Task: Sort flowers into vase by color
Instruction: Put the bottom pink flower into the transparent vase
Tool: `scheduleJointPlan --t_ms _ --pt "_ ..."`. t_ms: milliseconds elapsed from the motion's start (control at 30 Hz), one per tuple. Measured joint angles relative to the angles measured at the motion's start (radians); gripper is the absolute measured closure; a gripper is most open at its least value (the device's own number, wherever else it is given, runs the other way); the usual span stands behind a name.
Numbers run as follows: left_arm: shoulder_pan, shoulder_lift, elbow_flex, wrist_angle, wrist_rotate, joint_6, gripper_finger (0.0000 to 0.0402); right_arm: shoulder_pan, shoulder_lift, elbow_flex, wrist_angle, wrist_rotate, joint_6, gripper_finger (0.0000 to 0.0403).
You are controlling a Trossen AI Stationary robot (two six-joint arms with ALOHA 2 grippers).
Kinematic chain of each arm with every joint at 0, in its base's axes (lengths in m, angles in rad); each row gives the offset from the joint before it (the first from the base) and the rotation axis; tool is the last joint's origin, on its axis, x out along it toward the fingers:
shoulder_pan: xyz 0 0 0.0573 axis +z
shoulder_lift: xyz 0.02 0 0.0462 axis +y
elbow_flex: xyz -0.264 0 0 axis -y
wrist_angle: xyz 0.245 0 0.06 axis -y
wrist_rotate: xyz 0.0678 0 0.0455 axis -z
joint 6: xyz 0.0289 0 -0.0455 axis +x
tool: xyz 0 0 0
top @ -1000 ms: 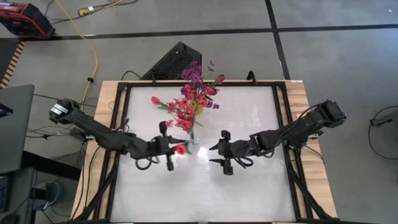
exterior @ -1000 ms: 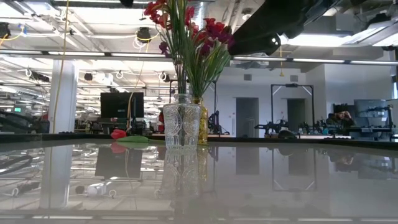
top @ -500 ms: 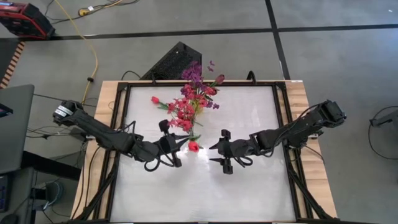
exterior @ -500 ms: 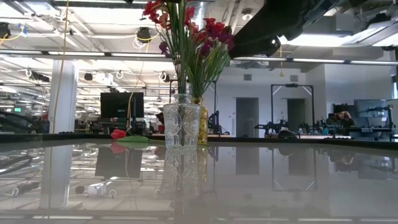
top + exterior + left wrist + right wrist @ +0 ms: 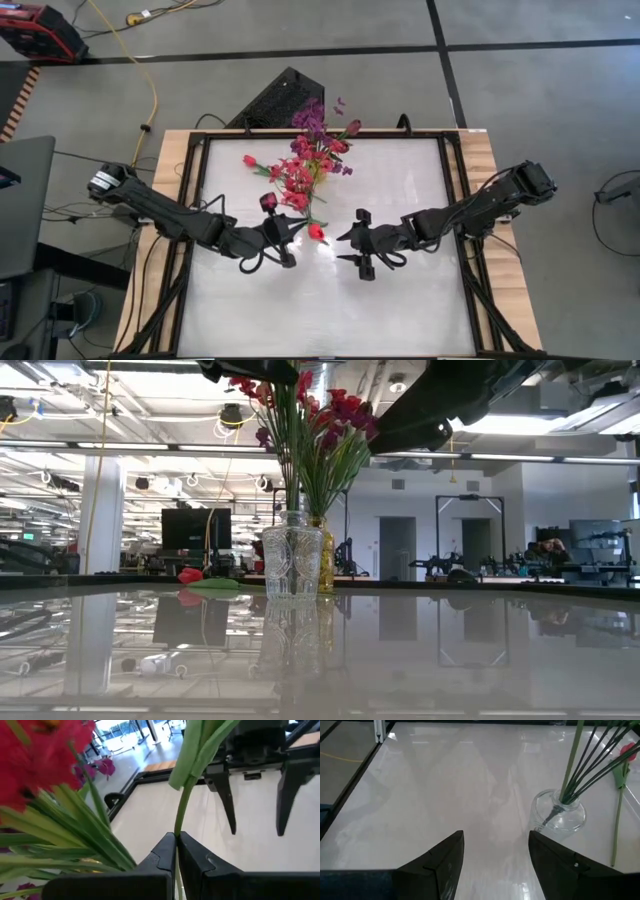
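Red tulip (image 5: 315,232) on a thin green stem (image 5: 183,807), held up off the bench (image 5: 400,300) just beside the bouquet. Left tool (image 5: 290,229) is clamped tight on that stem, fingers (image 5: 165,855) nearly meeting around it (wrist view shows it plainly). Clear cut-glass vase (image 5: 292,565), faceted and round-bodied, stands upright on the glossy white bench near its middle, holding a bunch of red-pink sprays (image 5: 297,180) with long green stems (image 5: 587,760). Purple sprays (image 5: 312,120) sit toward the far side of the same cluster; which vase holds them, can't tell. A second, gold-toned vase (image 5: 326,565) is just behind the glass one. One red tulip (image 5: 190,574) lies flat on the bench, apart from the vases. Right tool (image 5: 350,247) hovers near the vase on the other side, fingers (image 5: 442,865) spread wide, gripping nothing.
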Motion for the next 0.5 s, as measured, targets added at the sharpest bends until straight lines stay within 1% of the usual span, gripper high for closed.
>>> scheduleJointPlan --t_ms 167,300,400,500 --pt "0.009 0.0 0.0 -0.012 0.007 -0.032 0.0401 0.0 0.0 0.0 -0.001 0.0 0.001 0.0154" --pt "0.041 -0.001 0.0 -0.082 0.082 -0.132 0.0401 0.0 0.0 0.0 0.0 0.0 0.001 0.0154" --pt "0.064 -0.001 -0.001 -0.137 0.113 -0.185 0.0401 0.0 0.0 0.0 0.001 -0.001 0.001 0.0154" --pt "0.079 -0.001 -0.023 -0.137 0.136 -0.214 0.0401 0.0 0.0 0.0 0.002 -0.001 0.001 0.0154"
